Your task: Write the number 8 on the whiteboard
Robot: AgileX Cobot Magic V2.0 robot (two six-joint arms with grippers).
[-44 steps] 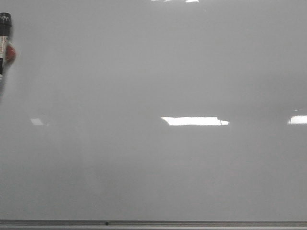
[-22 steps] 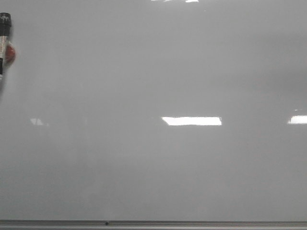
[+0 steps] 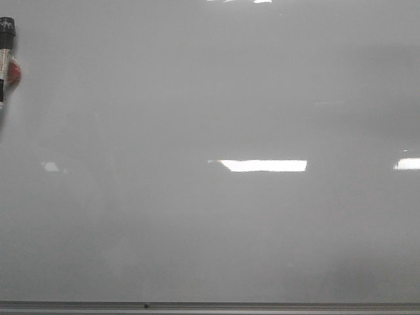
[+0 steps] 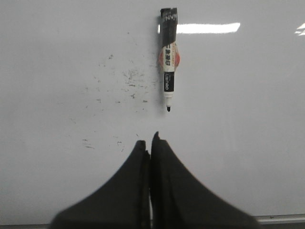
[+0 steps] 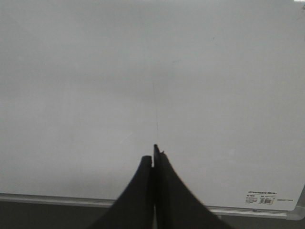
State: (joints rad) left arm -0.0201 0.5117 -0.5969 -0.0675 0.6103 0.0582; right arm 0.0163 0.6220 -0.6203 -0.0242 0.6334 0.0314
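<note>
The glossy pale grey whiteboard fills the front view, with its grey frame edge along the bottom. No number 8 shows on it. A black-and-white marker with a red spot lies at the far left edge. In the left wrist view the marker lies uncapped, tip toward my left gripper, which is shut and empty a short way from the tip. My right gripper is shut and empty over the bare board near its frame edge. Neither gripper shows in the front view.
Faint black ink specks dot the board beside the marker. Bright rectangular light reflections lie on the board. A small printed label sits at the board's corner in the right wrist view.
The marker has not moved. Only the light reflections on the board shift slightly.
</note>
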